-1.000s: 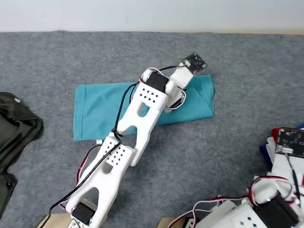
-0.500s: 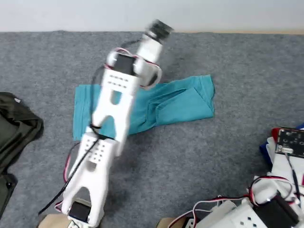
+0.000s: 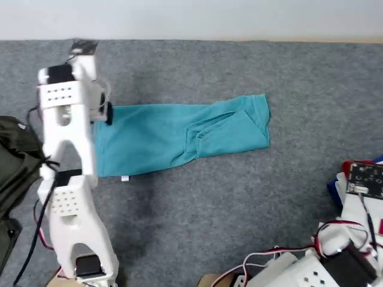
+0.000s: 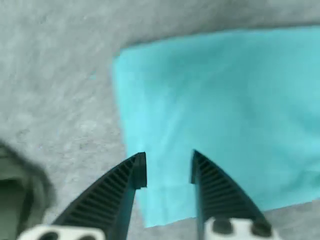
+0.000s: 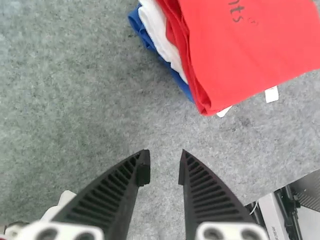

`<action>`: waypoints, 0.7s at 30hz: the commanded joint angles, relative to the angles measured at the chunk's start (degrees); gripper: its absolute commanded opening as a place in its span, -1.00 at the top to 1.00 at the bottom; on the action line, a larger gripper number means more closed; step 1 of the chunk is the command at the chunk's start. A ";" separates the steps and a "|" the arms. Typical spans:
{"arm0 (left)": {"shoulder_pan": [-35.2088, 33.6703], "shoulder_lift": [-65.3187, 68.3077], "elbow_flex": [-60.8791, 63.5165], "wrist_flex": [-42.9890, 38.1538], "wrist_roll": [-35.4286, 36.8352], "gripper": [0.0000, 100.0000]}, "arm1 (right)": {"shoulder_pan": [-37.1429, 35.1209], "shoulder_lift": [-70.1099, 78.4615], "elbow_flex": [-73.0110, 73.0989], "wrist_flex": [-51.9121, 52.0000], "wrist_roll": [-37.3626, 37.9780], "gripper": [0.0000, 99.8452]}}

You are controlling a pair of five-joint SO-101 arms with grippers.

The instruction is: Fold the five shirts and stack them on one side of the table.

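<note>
High view, then each wrist: teal shirt lies part-folded, both grippers empty

High view. The teal shirt (image 3: 179, 134) lies flat near the middle of the table as a long band, with a sleeve turned in over its body. The left arm (image 3: 66, 149) stands over the shirt's end nearest the dark green garment (image 3: 18, 161), which is heaped at the table's edge. On the opposite side, beside the right arm (image 3: 335, 263), sits the stack (image 3: 336, 186) of folded shirts. The table is covered in grey felt-like cloth (image 3: 239, 209), and a pale wall (image 3: 191, 18) runs behind it.

Left wrist view. The left gripper (image 4: 167, 167) hangs above the teal shirt close to one corner, its jaws apart with nothing between them. The fabric looks thin, light and limp. It should drape and slide rather than hold a crease, so a pinch right at a corner or hem, taking both layers, seems the safest hold. The rough covering will probably drag at the cloth, so lifting should work better than pulling it flat across.

Right wrist view. The right gripper (image 5: 162, 167) hovers over bare grey covering just beside the stack, its jaws slightly parted and empty. A red shirt (image 5: 240, 45) lies on top, with white and blue layers beneath.
</note>
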 commanded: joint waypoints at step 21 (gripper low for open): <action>-3.69 15.74 -7.52 -2.37 -11.34 0.61 | 1.19 -0.04 -0.26 1.19 0.44 0.79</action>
